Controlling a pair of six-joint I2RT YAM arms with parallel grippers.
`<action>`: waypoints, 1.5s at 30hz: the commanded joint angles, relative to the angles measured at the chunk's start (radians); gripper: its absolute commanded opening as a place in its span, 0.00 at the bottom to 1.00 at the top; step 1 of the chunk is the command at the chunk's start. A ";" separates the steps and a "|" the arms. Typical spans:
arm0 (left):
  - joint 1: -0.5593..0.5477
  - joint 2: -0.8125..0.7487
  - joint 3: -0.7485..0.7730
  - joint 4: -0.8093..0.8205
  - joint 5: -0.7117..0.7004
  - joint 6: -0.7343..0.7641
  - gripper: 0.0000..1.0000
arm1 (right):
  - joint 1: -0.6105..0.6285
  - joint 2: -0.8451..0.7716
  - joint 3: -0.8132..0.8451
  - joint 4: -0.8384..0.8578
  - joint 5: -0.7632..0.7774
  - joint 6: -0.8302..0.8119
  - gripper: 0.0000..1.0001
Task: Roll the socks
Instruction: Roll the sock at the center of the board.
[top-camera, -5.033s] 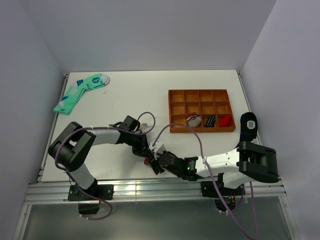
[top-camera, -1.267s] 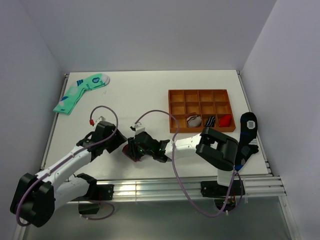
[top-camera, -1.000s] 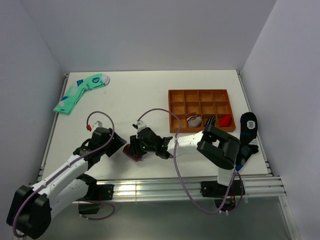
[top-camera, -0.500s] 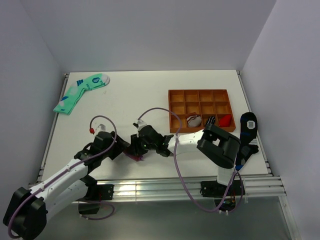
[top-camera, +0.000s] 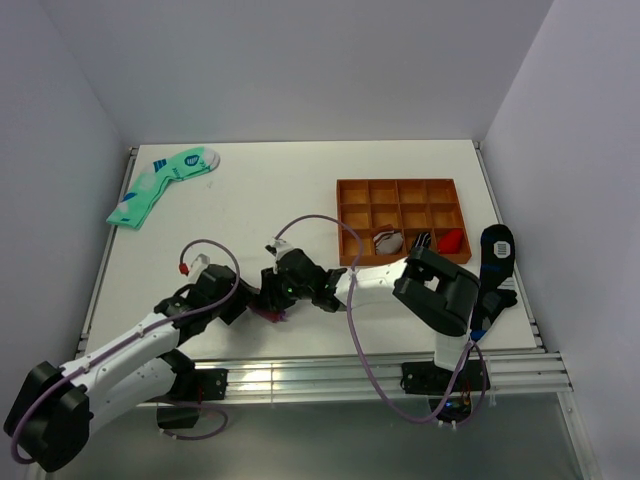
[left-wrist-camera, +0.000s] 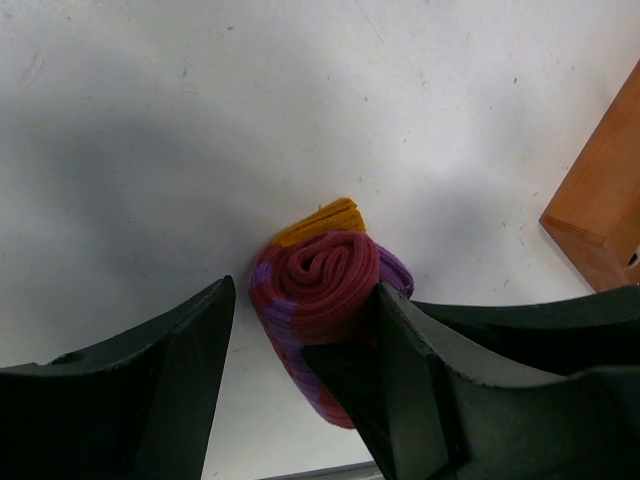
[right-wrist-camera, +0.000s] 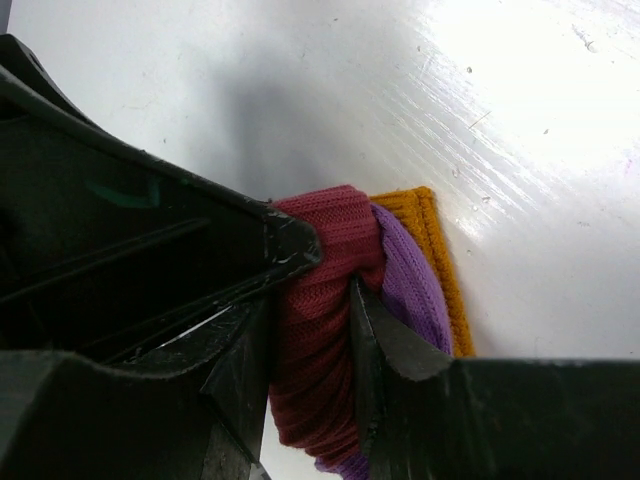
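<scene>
Two pincers at the socks (left-wrist-camera: 325, 290)

We find the socks rolled up on the table (top-camera: 280, 190) near its front edge, the right pincer (right-wrist-camera: 330, 270) pinching the roll, the left pincer (left-wrist-camera: 302, 290) spread around it.

Top view evenly lit and sharp, with soft shadows on the table (top-camera: 290, 190). Right wrist view: strong glare on the table at upper right, gray shadow beside it, near fingers (right-wrist-camera: 120, 250) dark and slightly soft. Left wrist view dimmer, broad gray shadow at upper left, socks (left-wrist-camera: 320, 275) in focus.
</scene>
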 joint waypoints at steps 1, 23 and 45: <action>-0.033 0.059 0.040 0.018 -0.015 -0.068 0.63 | 0.004 0.125 -0.096 -0.390 -0.009 -0.018 0.00; -0.064 0.277 0.127 0.057 0.015 -0.085 0.00 | 0.008 0.124 -0.130 -0.309 -0.042 -0.008 0.00; -0.059 0.502 0.271 -0.129 0.009 0.108 0.00 | 0.084 -0.048 -0.139 -0.287 0.257 -0.014 0.48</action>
